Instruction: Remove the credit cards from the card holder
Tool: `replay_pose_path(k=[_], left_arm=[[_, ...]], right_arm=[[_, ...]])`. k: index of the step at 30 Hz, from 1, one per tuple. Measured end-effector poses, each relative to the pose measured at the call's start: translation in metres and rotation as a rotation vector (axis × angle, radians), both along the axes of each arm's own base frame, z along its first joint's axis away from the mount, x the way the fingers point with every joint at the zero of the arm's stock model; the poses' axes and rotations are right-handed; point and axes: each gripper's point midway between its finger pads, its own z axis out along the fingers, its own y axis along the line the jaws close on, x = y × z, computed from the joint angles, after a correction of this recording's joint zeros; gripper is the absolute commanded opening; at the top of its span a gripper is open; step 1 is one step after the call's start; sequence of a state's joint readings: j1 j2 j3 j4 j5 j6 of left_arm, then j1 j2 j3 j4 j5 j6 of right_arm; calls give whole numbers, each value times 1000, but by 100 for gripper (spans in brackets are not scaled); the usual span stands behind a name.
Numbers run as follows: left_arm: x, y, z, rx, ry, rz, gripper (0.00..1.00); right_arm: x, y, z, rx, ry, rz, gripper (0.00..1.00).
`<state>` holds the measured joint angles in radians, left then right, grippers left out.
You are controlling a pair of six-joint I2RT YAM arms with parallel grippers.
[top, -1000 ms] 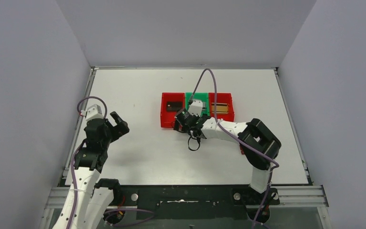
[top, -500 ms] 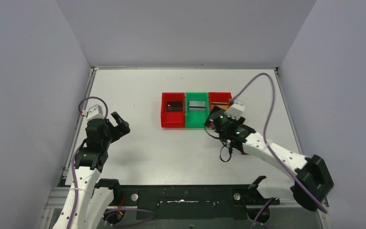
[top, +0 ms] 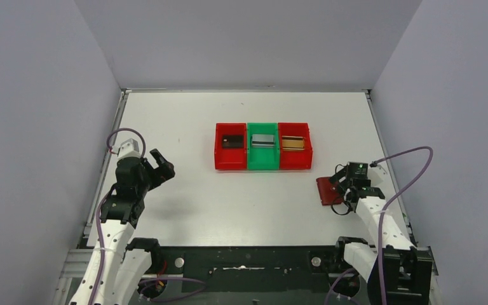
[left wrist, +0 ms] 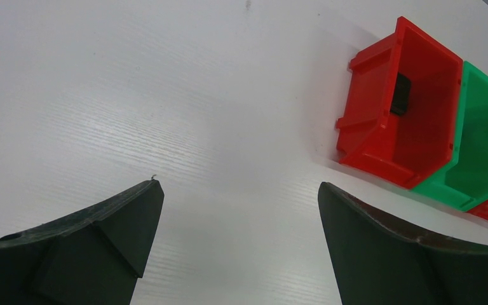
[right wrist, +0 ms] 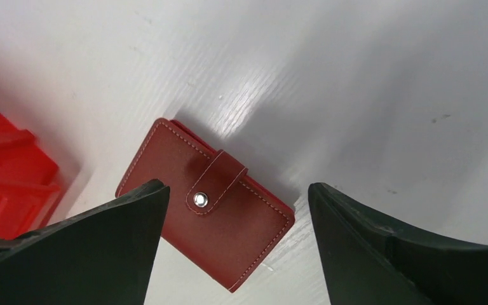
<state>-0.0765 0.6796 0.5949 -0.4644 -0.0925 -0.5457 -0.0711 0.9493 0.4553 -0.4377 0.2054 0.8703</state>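
Note:
The card holder (top: pixel 326 190) lies flat on the table at the right, a dark red wallet (right wrist: pixel 229 222) closed with its clasp tab (right wrist: pixel 213 184) snapped. My right gripper (top: pixel 344 184) hovers just above it, open (right wrist: pixel 236 187), with nothing between its fingers. Three credit cards lie in the bins: a black one (top: pixel 232 141) (left wrist: pixel 401 94), a silver one (top: pixel 263 140) and a gold one (top: pixel 294 143). My left gripper (top: pixel 159 166) is open and empty (left wrist: pixel 239 185) over bare table at the left.
Three bins stand in a row mid-table: a red bin (top: pixel 218 157), a green bin (top: pixel 262 165) and a second red bin (top: pixel 295 164). A corner of a red bin (right wrist: pixel 6 184) shows left of the holder. The table's right edge (top: pixel 394 184) is close to the right arm.
The right arm has swung from over the bins to the right and drawn back over the closed card holder. The left arm has barely moved.

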Motion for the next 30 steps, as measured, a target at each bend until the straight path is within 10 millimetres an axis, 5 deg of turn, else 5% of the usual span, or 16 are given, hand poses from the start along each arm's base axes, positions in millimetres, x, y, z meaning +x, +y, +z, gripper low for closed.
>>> replay_pose_path(k=[10, 18, 24, 30], left_arm=[[0, 0, -1, 0, 2, 0, 95], [0, 0, 0, 0, 2, -1, 95], [0, 0, 0, 0, 1, -1, 95], [0, 0, 0, 0, 1, -1, 95]], right_arm=[[4, 27, -18, 75, 43, 169, 44], [-6, 68, -24, 94, 52, 316, 36], [-16, 94, -24, 70, 82, 388, 50], [-4, 83, 5, -40, 61, 344, 70]])
